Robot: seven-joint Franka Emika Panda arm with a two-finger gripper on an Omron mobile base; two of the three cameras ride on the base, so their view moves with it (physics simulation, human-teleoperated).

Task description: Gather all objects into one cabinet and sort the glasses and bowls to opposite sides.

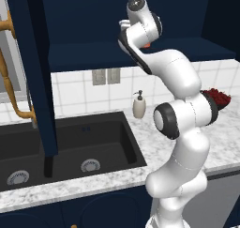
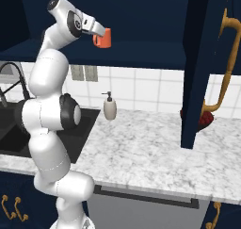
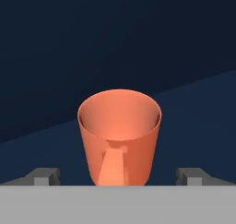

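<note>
The orange-red glass (image 3: 120,135) stands upright on the dark blue floor of the open upper cabinet (image 2: 141,49), with its mouth in full view in the hand view. My gripper (image 3: 120,177) is open. Its fingertips (image 3: 46,176) stand wide on either side of the glass and do not touch it. From the right base, the glass (image 2: 104,37) sits just past the hand at the cabinet's lower edge. From the left base, a sliver of the glass (image 1: 147,44) peeks out behind the forearm. A dark red bowl (image 1: 216,98) rests on the counter to the right, partly hidden.
Open cabinet doors with brass handles hang at the left (image 1: 33,72) and at the right (image 2: 207,68). A cream soap dispenser (image 2: 109,107) stands on the marble counter (image 2: 141,148) beside the black sink (image 1: 70,147). The door hides part of the bowl (image 2: 205,121).
</note>
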